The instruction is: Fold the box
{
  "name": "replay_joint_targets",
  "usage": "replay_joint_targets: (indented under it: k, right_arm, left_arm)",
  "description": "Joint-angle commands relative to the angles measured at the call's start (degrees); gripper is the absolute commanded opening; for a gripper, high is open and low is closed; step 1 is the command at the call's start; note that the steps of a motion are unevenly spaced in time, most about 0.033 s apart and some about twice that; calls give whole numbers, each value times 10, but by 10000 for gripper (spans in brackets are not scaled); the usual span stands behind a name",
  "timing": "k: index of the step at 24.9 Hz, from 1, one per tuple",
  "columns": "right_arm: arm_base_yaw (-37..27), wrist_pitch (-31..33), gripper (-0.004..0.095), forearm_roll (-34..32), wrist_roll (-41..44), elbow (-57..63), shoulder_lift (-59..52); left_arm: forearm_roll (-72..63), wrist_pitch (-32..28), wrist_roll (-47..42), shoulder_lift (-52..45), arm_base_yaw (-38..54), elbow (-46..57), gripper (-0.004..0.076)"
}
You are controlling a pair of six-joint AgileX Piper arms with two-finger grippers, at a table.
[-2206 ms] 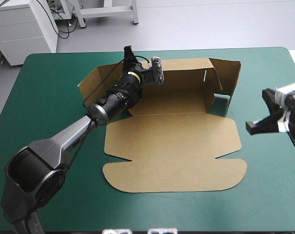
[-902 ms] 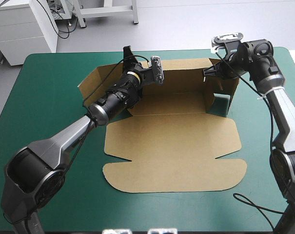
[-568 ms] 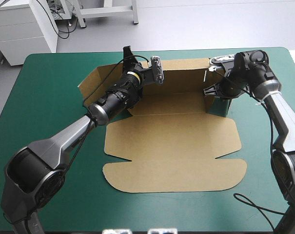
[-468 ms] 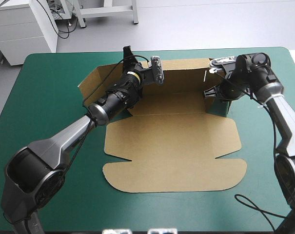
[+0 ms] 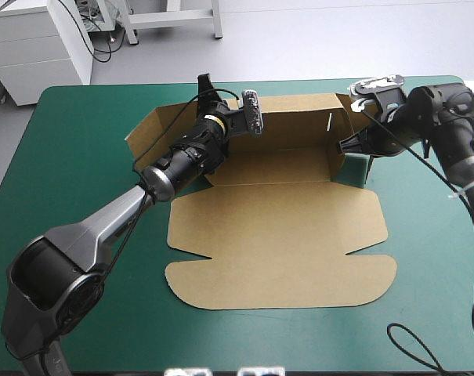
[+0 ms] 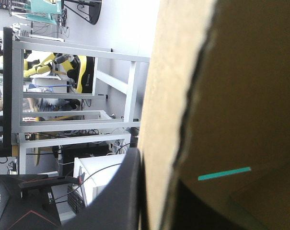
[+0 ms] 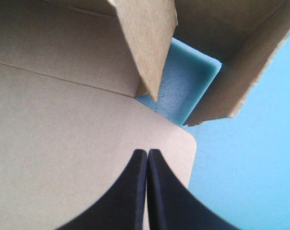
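Your left gripper (image 5: 206, 86) pinches the raised far wall of the brown box (image 5: 276, 235) near its left end; the box lies mid-table on the teal-green cover (image 5: 72, 180), lid flat on the near side. Your right gripper (image 7: 147, 153), fingers pressed together, points at the box floor beside the right inner flap (image 7: 147, 43); contact cannot be told; the left wrist view shows only one finger plainly.
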Motion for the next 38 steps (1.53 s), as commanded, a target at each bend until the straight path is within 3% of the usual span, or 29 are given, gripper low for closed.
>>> replay_joint_targets:
  k: [1, 5, 10, 16, 20, 27, 34, 38]
  right_arm:
    - [-1, -9, -14, 2, -13, -14, -70]
    - [-1, -35, -14, 2, -19, 38, -153]
    - [-1, -154, -14, 2, -19, 218, -290]
    - [-1, -207, -14, 20, -19, 395, -420]
    - [-1, -234, -14, 23, -19, 444, -482]
    - [-1, -238, -14, 22, -24, 443, -490]
    - [-1, -240, -14, 22, -24, 443, -491]
    - [-1, -242, -14, 21, -24, 443, -491]
  left_arm:
    - [-17, 19, -19, -31, 0, -13, -8]
    - [-17, 19, -19, -31, 0, -13, -8]
    - [-18, 19, -19, -31, 0, -13, -8]
    - [-21, 22, -19, -32, 0, -13, -8]
    - [-21, 24, -19, -32, 0, -13, -7]
    - [-24, 45, -11, -37, -2, -13, -5]
    - [-184, 91, 190, -86, -10, -13, -1]
    - [-230, 113, 256, -125, -19, -13, -1]
